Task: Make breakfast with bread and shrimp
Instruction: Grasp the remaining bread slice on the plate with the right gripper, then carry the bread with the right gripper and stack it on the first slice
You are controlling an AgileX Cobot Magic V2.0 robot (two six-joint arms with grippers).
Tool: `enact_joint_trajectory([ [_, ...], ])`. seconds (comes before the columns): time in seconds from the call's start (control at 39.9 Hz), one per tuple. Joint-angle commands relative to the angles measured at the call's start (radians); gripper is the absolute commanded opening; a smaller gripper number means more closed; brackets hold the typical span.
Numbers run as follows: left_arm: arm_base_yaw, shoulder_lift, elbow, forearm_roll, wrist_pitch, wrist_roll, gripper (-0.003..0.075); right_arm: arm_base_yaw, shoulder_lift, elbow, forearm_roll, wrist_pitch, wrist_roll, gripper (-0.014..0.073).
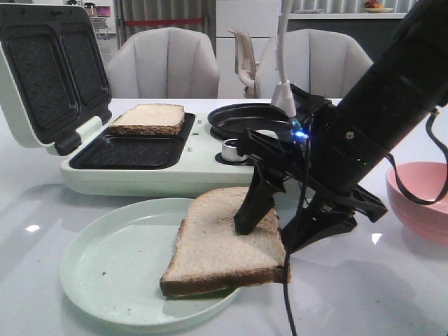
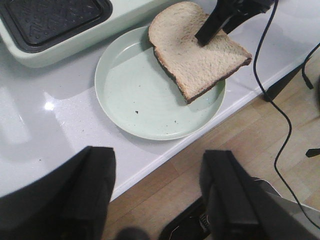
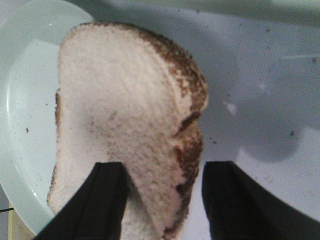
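bread slice on plate, sandwich maker behind

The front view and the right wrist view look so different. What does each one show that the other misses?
Only the front view shows the sandwich maker with its lid up and a second bread slice lying in one tray, the black pan to the right of it, and a pink bowl at the right edge. Only the right wrist view shows, close up, the edge of the bread slice sitting between the right gripper fingers. Both share that slice, the pale green plate under part of it, and the white table.
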Motion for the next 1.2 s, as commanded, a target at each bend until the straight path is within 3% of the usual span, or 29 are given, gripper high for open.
enact_joint_trajectory([
  [0.0, -0.009, -0.003, -0.026, 0.003, -0.061, 0.000, 0.0434, 0.001, -0.038, -0.032, 0.019, 0.023, -0.017, 0.0346],
  [0.18, -0.009, -0.003, -0.026, 0.008, -0.061, 0.000, 0.0434, 0.001, -0.039, -0.032, 0.001, 0.026, -0.018, 0.0178],
  [0.4, -0.009, -0.003, -0.026, 0.010, -0.061, 0.000, 0.0434, 0.001, -0.097, -0.032, -0.003, 0.034, -0.024, 0.0064],
  [0.7, -0.009, -0.003, -0.026, 0.010, -0.061, 0.000, 0.0434, 0.001, -0.306, -0.051, -0.004, 0.124, -0.063, 0.0048],
  [0.8, -0.009, -0.003, -0.026, 0.010, -0.061, 0.000, 0.0434, -0.001, -0.364, -0.087, -0.005, 0.080, -0.129, 0.0048],
  [1.05, -0.009, -0.003, -0.026, 0.010, -0.061, 0.000, 0.0434, -0.049, -0.336, -0.226, -0.005, -0.087, -0.201, 0.0046],
  [1.18, -0.009, -0.003, -0.026, 0.010, -0.061, 0.000, 0.0434, -0.092, -0.277, -0.310, -0.004, -0.052, -0.201, 0.0046],
])
